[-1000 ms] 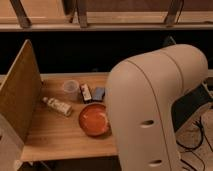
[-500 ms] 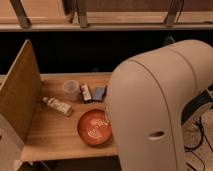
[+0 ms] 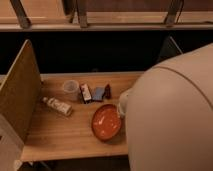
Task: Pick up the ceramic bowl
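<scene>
Since 0.5 s ago our arm (image 3: 175,115) has swung right, uncovering the gripper (image 3: 123,103) at the bowl's (image 3: 106,122) 2 o'clock rim; its jaws are shut.

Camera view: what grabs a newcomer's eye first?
The huge pale rounded robot arm casing fills the right side, overlapping the wooden table. Next, the glossy orange-red round ceramic bowl near the table's front edge, beside a pale part at the arm's edge that may be the gripper. Behind it sit a translucent plastic cup and small packets.
</scene>
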